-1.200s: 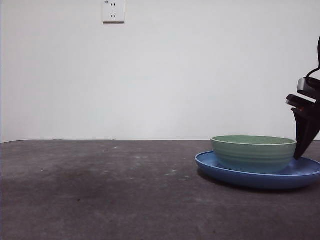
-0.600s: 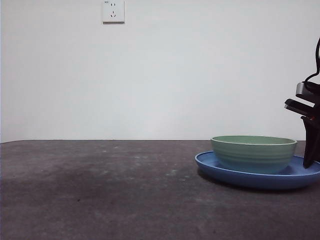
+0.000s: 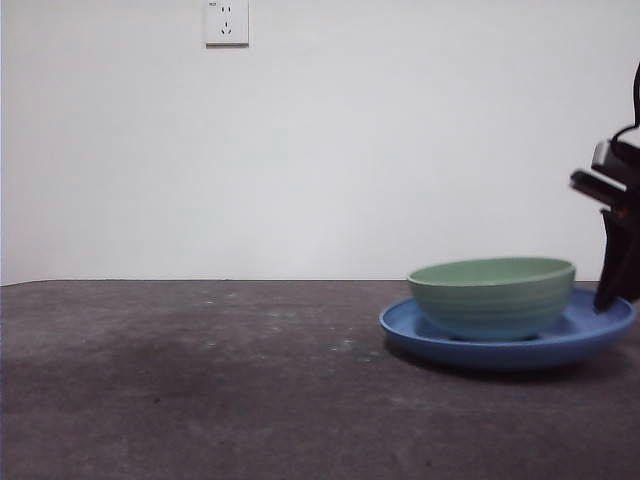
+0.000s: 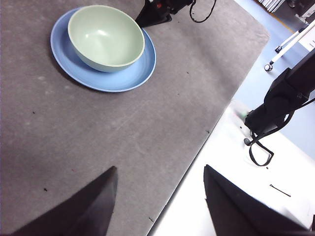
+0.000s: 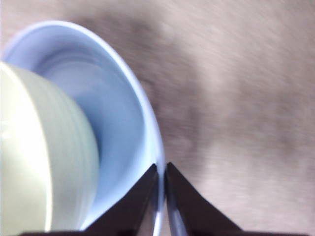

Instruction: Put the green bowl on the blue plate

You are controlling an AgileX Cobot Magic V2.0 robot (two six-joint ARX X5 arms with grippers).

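A pale green bowl (image 3: 492, 297) sits inside a blue plate (image 3: 420, 335) on the right side of a dark grey, matte, slightly speckled table (image 3: 200, 380). In the front view both tilt, the plate's right edge lifted. The right gripper (image 5: 161, 189) has its two black jaws pinched nearly together on the plate's thin rim, on the side away from the open tabletop. The left gripper (image 4: 160, 196) hangs well apart from the dishes, its jaws spread wide around nothing, near the table's edge where the grey surface meets a white ledge (image 4: 236, 187). Left of the plate the table lies wide and bare. The bowl is round with faint horizontal ridges; the plate is shallow, glossy and wider.
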